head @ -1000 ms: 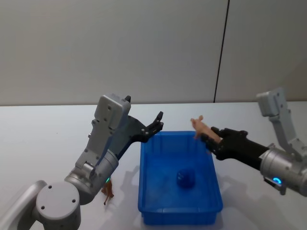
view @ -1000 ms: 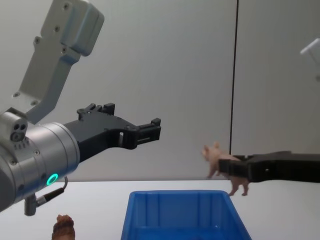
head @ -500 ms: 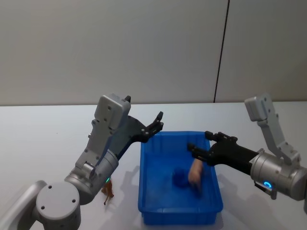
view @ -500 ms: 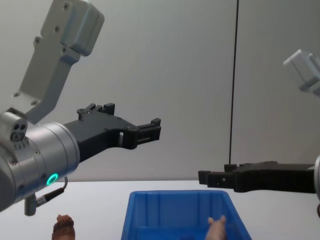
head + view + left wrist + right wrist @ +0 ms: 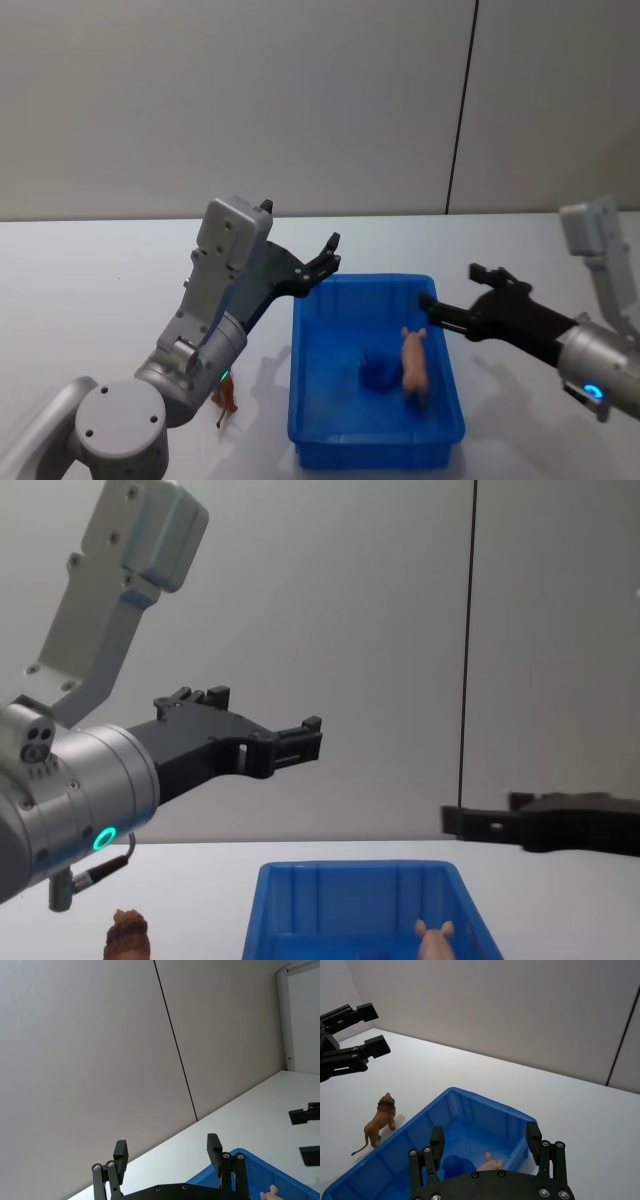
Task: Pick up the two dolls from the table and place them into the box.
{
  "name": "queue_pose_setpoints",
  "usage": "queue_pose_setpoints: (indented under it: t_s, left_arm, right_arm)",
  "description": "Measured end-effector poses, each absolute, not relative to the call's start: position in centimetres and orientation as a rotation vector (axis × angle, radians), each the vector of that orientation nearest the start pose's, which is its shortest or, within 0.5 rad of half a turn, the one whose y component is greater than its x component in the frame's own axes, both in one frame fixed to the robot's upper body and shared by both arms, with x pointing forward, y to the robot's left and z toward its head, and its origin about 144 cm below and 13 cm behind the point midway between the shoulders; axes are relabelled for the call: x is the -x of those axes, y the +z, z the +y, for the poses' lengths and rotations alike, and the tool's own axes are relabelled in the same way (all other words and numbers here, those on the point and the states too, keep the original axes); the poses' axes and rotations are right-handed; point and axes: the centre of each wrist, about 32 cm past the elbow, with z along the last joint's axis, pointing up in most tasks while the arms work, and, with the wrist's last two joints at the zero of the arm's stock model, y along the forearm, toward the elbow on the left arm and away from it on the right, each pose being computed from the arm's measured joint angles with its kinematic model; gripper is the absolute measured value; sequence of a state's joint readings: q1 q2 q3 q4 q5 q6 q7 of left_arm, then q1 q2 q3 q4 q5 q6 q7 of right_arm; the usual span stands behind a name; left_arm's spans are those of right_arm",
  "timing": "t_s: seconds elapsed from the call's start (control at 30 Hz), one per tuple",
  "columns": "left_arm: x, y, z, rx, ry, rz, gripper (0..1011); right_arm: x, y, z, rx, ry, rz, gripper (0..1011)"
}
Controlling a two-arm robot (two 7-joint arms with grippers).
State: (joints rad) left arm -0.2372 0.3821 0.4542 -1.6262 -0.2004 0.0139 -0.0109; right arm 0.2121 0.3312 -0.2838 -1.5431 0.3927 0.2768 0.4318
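White counter (image 5: pixel 100 290) carries the blue box (image 5: pixel 297 380). The left end effector (image 5: pixel 330 254) is raised by the box's far left corner and the right end effector (image 5: pixel 448 290) hovers over its far right rim, both spread wide and empty. The pale pink doll (image 5: pixel 413 362) sits inside the box near its right wall, and the brown doll (image 5: pixel 226 402) stands on the counter just left of the box.

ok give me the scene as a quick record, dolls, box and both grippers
box: blue bin on the table
pink pig doll: inside the box, right half
brown lion doll: standing on the table, left of the box
left gripper: open, empty, raised by the box's far left corner
right gripper: open, empty, raised by the box's far right corner
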Motion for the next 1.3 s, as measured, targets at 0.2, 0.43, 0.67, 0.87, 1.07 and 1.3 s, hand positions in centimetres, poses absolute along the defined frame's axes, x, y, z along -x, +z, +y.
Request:
queue_pose_setpoints:
  t_s: [0.2,0.43,0.67,0.87,1.07,1.3]
  left_arm:
    - [-49.2,120.4,19.8,-0.061,1.124,-0.268,1001]
    - [-49.2,120.4,19.8,-0.061,1.124,-0.267,1001]
    - [-49.0,120.4,19.9,-0.068,1.139,-0.263,1001]
    - [-48.2,120.1,20.3,-0.083,1.182,-0.240,1001]
    - [-46.9,119.7,20.9,-0.104,1.234,-0.196,1001]
    - [-45.1,118.7,21.5,-0.133,1.292,-0.129,1001]
  right_arm:
    - [-50.0,118.9,-25.8,0.109,-0.901,0.155,1001]
    - [-49.4,118.8,-27.2,0.110,-0.924,0.146,1001]
    - [-49.0,118.7,-28.1,0.112,-0.936,0.140,1001]
    - [-48.8,118.8,-28.6,0.112,-0.943,0.136,1001]
    - [-48.7,118.7,-28.8,0.112,-0.946,0.135,1001]
    - [-48.6,118.7,-29.0,0.113,-0.949,0.133,1001]
